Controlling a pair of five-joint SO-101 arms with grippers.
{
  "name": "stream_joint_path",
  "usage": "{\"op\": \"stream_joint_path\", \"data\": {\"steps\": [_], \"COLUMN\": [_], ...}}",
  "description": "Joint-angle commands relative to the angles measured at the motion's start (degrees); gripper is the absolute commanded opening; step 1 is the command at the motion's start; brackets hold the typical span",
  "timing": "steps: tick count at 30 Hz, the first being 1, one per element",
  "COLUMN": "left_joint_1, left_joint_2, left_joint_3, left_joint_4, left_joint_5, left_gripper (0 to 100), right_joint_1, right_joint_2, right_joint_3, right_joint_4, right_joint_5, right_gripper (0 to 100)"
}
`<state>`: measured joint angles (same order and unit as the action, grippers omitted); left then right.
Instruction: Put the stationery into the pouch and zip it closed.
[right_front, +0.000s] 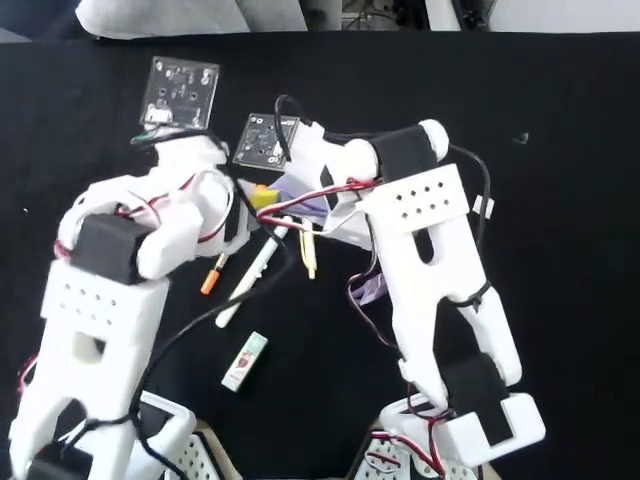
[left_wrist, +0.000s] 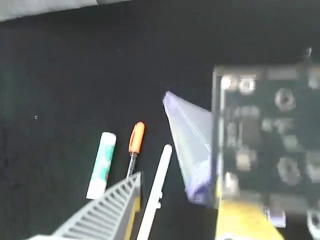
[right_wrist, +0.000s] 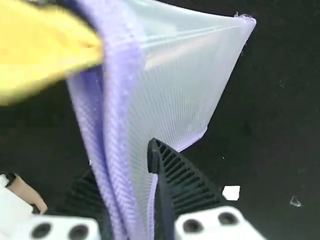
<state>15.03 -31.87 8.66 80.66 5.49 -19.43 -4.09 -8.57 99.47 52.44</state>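
A translucent purple pouch (right_front: 300, 203) hangs lifted between the two grippers. In the right wrist view the pouch (right_wrist: 170, 85) runs between my right gripper's black ridged fingers (right_wrist: 175, 185), and the right gripper (right_wrist: 127, 200) is shut on it. My left gripper (left_wrist: 175, 220) is open, its grey finger (left_wrist: 110, 210) apart from its yellow finger (left_wrist: 240, 220), which touches the pouch's zipper edge (left_wrist: 192, 150). On the table lie an orange-capped pen (right_front: 215, 273), a white pen (right_front: 250, 275), a pale yellow pen (right_front: 308, 250) and a green-and-white stick (right_front: 244, 361).
The black table (right_front: 560, 200) has free room to the right and at the back. Both arms' white bodies and loose cables (right_front: 180, 330) crowd the front. The right arm's camera board (left_wrist: 265, 145) stands close beside the left gripper.
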Motion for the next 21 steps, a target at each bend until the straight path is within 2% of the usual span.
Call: {"op": "stream_joint_path", "data": {"steps": [1,9,11,14,15,17,21], "left_joint_1": [-0.6,-0.6,-0.6,-0.6,-0.6,-0.6,-0.6], "left_joint_2": [4.6,5.4,5.4,5.3,5.3,5.2,5.1], "left_joint_3": [0.1,0.7,0.7,0.7,0.7,0.7,0.7], "left_joint_4": [-2.5,-4.0,-4.0,-4.0,-4.0,-3.7,-3.5], "left_joint_5": [-0.3,-0.3,-0.3,-0.4,-0.7,-1.8,-1.9], "left_gripper": [24,24,19,4,2,5,3], "right_joint_1": [-0.5,-0.5,-0.4,-0.4,-0.4,-0.3,-0.2], "right_joint_2": [0.3,0.3,0.3,0.3,0.3,0.3,0.3], "right_joint_3": [1.9,1.6,1.6,1.6,1.6,1.6,1.6], "right_joint_4": [1.4,1.4,1.4,1.4,1.4,1.4,1.4], "right_joint_5": [0.5,0.5,0.5,0.5,0.5,0.5,0.5], "right_gripper": [1.1,1.1,1.1,1.1,1.1,1.1,1.5]}}
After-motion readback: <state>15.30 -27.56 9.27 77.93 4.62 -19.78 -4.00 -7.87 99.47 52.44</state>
